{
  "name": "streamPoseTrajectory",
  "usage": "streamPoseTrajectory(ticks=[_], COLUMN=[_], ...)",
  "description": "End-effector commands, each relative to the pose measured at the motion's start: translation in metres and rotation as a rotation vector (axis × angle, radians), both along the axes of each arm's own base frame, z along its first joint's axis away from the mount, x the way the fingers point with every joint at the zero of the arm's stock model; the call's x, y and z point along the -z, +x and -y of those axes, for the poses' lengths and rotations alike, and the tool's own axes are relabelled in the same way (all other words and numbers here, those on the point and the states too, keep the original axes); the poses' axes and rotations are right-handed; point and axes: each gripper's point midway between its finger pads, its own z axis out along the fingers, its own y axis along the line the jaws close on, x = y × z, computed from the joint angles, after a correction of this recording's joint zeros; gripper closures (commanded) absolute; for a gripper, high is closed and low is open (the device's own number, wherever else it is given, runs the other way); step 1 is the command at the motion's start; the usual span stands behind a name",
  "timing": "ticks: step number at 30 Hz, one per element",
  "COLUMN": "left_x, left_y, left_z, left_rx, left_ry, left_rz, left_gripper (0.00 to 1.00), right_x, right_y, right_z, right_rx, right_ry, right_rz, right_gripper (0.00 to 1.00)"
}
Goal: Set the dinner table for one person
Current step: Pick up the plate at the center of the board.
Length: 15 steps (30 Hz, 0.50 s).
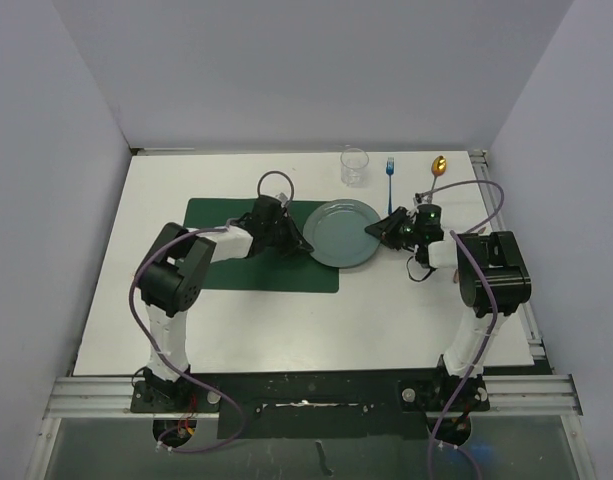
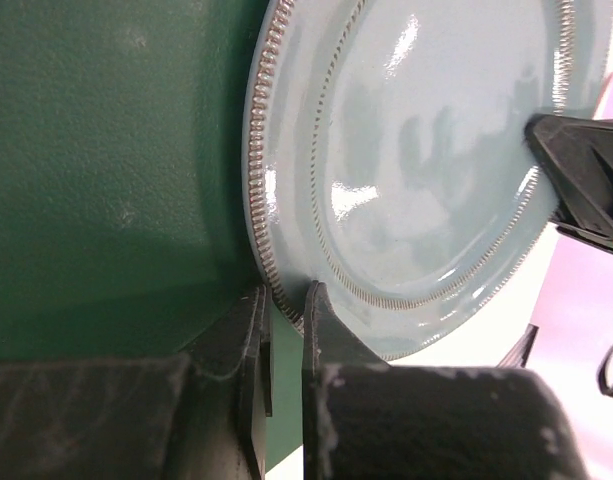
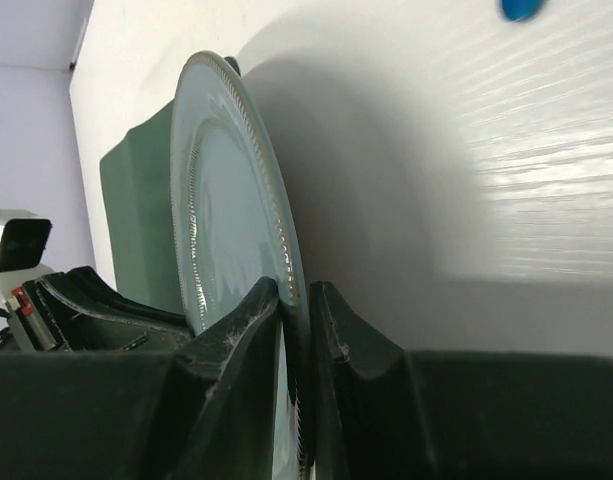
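Observation:
A pale blue-green plate with a beaded rim lies across the right edge of the dark green placemat on the white dinner table. My left gripper is shut on the plate's left rim; in the left wrist view its fingers straddle the beaded edge of the plate. My right gripper holds the opposite rim, and in the right wrist view its fingers sit tight on either side of the plate. A shadow lies under the plate on the table.
A clear glass, a blue-handled fork and a gold spoon stand in a row at the table's far right. White walls close in the left, back and right sides. A metal rail runs along the near edge.

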Motion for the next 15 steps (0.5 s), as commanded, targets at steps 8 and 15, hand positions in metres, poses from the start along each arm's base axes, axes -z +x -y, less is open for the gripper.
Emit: streamPoseTrajectory(ticks=[8, 15], left_x=[-0.096, -0.112], left_y=[-0.024, -0.027], left_z=[0.029, 0.019], left_rx=[0.185, 0.161], left_ry=[-0.018, 0.002], left_rz=[0.298, 0.333], left_gripper=[1.00, 1.00], right_x=[-0.053, -0.056], right_y=[-0.040, -0.045], right_z=[-0.102, -0.114], right_rx=[-0.334, -0.366], right_ry=[-0.050, -0.026], right_rz=[0.084, 0.091], right_gripper=[1.00, 1.00])
